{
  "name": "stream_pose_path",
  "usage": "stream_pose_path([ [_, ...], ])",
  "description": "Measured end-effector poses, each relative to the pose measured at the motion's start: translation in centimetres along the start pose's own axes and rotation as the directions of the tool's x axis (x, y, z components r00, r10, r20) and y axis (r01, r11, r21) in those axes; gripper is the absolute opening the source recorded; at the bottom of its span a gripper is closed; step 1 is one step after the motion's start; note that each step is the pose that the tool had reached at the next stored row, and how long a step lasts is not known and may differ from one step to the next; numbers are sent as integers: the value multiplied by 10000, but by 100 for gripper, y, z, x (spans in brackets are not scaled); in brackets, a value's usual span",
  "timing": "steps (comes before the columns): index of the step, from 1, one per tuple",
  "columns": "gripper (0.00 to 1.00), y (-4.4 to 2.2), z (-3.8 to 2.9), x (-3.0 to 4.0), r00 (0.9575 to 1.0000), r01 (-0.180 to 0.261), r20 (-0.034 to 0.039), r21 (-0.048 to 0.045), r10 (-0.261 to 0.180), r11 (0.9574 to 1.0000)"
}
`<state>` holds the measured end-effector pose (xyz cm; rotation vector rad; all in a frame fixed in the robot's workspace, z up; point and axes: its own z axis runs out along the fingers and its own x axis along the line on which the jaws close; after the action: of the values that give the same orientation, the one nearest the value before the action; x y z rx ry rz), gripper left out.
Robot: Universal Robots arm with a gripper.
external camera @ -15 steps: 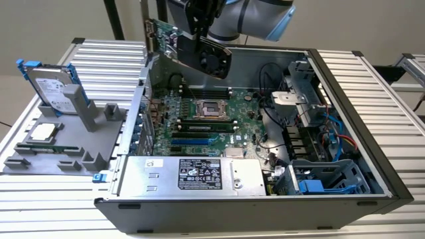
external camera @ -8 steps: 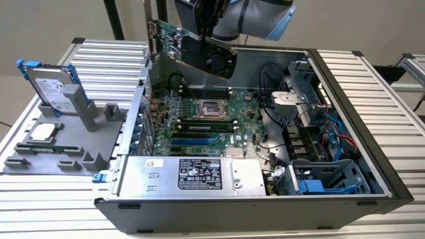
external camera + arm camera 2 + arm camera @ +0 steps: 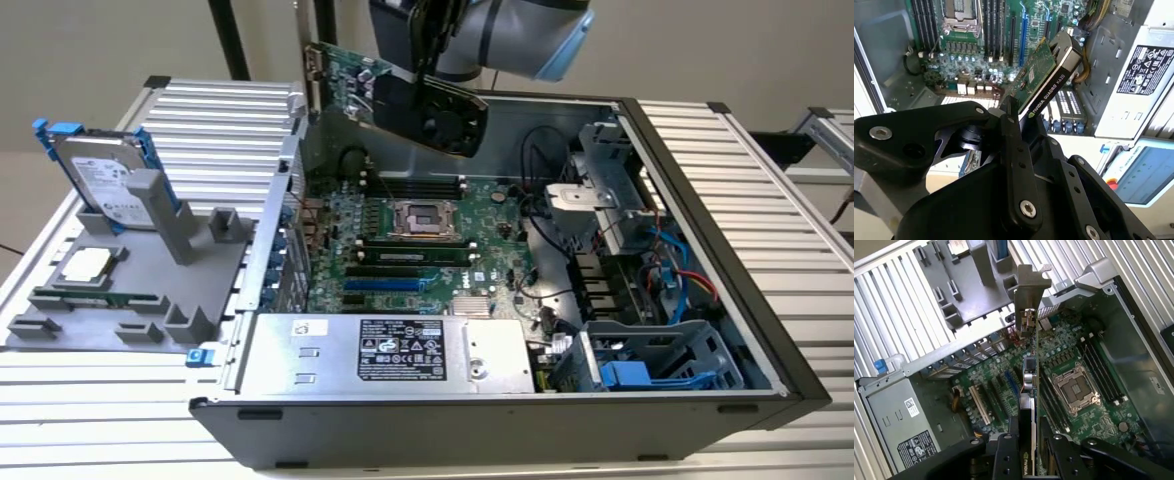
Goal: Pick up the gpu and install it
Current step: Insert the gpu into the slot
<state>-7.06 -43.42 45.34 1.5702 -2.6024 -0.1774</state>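
The gpu (image 3: 400, 95) hangs in the air over the back of the open computer case (image 3: 694, 300), tilted, with its green board and black cooler block (image 3: 451, 118) facing the exterior view. My gripper (image 3: 424, 72) is shut on its upper edge. In the second wrist view the gpu (image 3: 1046, 75) juts out from between my fingers (image 3: 1013, 117) toward the motherboard (image 3: 979, 45). The first wrist view has the gpu (image 3: 1029, 382) edge-on, its silver bracket (image 3: 1030, 290) at the far end, held by my gripper (image 3: 1026, 427) above the expansion slots (image 3: 1008, 385).
The motherboard (image 3: 414, 240) lies bare with an empty processor socket (image 3: 424, 217) and blue slots (image 3: 387, 285). A power supply (image 3: 400, 350) fills the case's near side. At the exterior view's left, a grey holder (image 3: 120, 300) carries a silver hard drive (image 3: 104, 178) with blue rails.
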Motion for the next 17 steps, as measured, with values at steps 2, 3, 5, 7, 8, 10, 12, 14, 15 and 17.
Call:
stream_pose_path([
  [2, 0, -14, -3, -7, 9999, 118, -19, 2, -118, 9999],
  [3, 0, -20, -4, -11, 9998, 182, -28, 4, -182, 9998],
  [5, 0, -31, -6, -16, 9995, 309, -48, 6, -309, 9995],
  [7, 0, -38, -7, -20, 9990, 448, -69, 9, -448, 9990],
  [8, 0, -41, -7, -22, 9986, 519, -79, 10, -519, 9986],
  [10, 0, -45, -8, -24, 9978, 662, -102, 12, -662, 9978],
  [12, 0, -50, -8, -27, 9967, 808, -123, 14, -807, 9967],
  [14, 0, -52, -9, -28, 9955, 940, -144, 15, -940, 9956],
  [15, 0, -54, -9, -28, 9948, 1007, -154, 15, -1006, 9949],
  [17, 0, -56, -10, -30, 9933, 1142, -175, 16, -1141, 9935],
])
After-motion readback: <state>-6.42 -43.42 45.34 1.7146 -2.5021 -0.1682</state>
